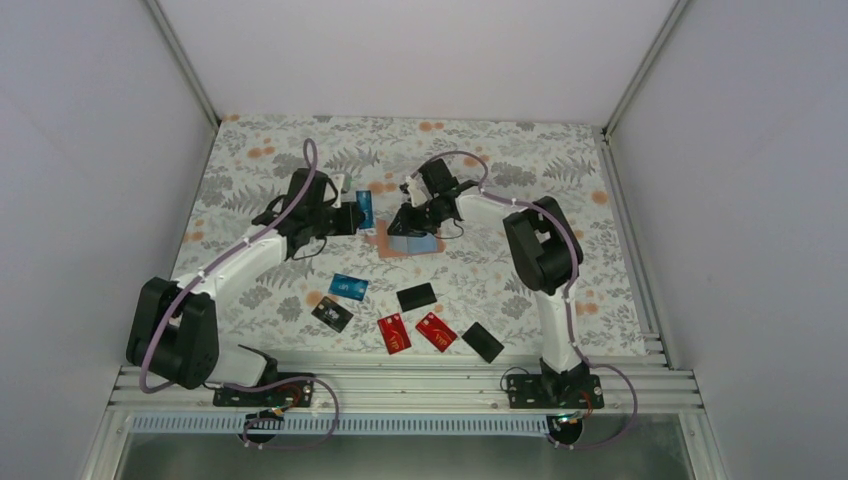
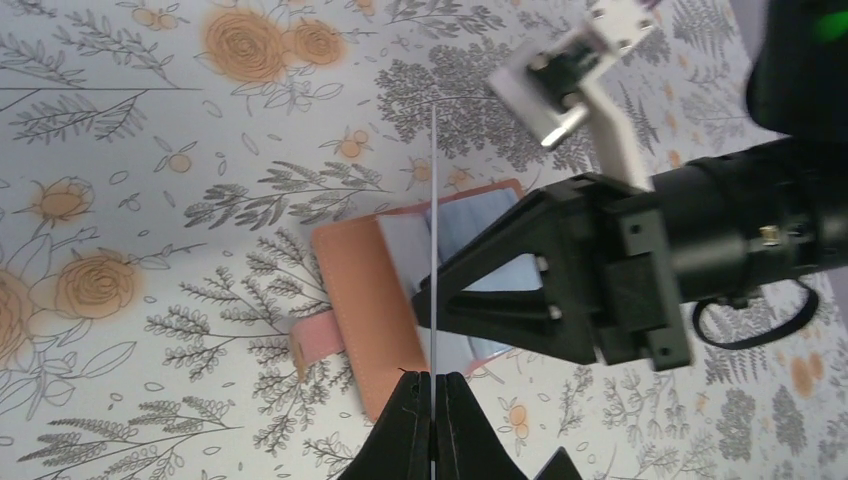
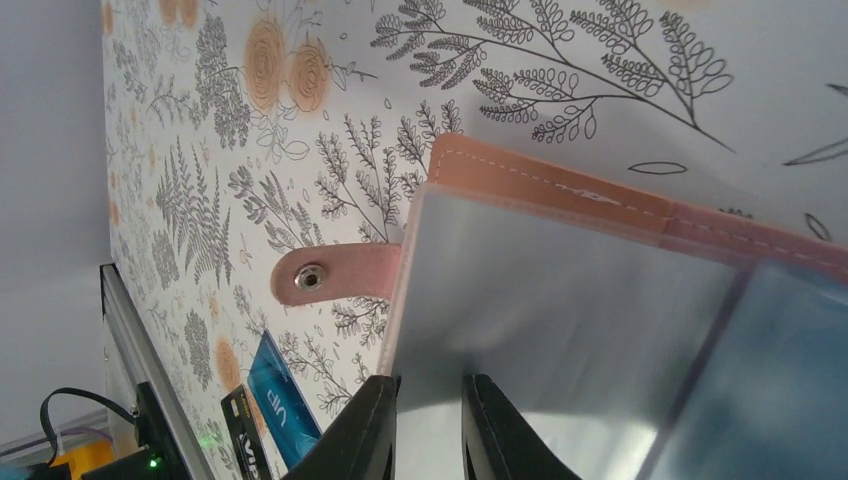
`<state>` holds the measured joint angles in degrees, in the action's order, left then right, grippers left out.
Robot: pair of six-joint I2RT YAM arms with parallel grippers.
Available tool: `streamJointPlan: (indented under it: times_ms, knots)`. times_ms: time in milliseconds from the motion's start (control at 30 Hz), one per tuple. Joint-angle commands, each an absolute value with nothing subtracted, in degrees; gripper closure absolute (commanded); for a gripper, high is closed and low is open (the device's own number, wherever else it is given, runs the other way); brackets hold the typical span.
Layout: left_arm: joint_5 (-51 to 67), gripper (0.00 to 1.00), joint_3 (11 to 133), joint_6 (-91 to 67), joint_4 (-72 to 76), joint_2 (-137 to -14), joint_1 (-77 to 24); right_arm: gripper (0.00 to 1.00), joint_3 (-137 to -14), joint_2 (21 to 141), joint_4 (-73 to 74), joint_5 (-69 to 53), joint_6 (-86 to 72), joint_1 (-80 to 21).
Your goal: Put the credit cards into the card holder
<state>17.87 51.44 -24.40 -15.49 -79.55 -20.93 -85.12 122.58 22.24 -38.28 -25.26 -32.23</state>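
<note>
The card holder (image 1: 388,243) lies open near the middle of the floral tablecloth (image 1: 560,190), its tan leather cover flat on the cloth and its clear sleeves (image 3: 560,300) on top. The left gripper (image 2: 432,380) is clenched on a blue card (image 1: 365,207) and holds it on edge. In the left wrist view this card shows only as 1 thin line running from the fingers up across the holder's sleeves. Whether its far edge touches the holder cannot be told. The right gripper (image 3: 430,385) reaches in from the right, with its tips at the holder. In its own wrist view the 2 fingers stand slightly apart with the edge of a clear sleeve between them, and I cannot tell whether they pinch it. A leather strap (image 3: 345,272) with a metal stud sticks out from the holder's side and lies flat on the cloth. Nearer the arm bases, well apart from the holder, 6 more cards lie flat: a loose blue card (image 1: 349,287), 3 black cards (image 1: 416,296) and 2 red cards (image 1: 394,333) side by side.
</note>
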Motion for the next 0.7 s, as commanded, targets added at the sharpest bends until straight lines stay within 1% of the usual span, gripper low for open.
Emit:
streamJointPlan:
  times_ms: [0,267,667]
  knots:
    - [22.36,0.98,53.73,-23.91,-14.24,-80.30,-20.13,0.79,-88.09,125.07,20.62,-41.98,-26.16,-32.61]
    - [27.17,0.98,54.67,-27.97,-8.69,-86.58,-19.84,0.78,-88.34,127.29,21.40,-41.63,-26.91,-32.36]
    - [31.20,0.98,55.71,-32.03,-0.87,-98.76,-19.86,0.79,-84.59,124.52,21.07,-41.40,-27.07,-31.35]
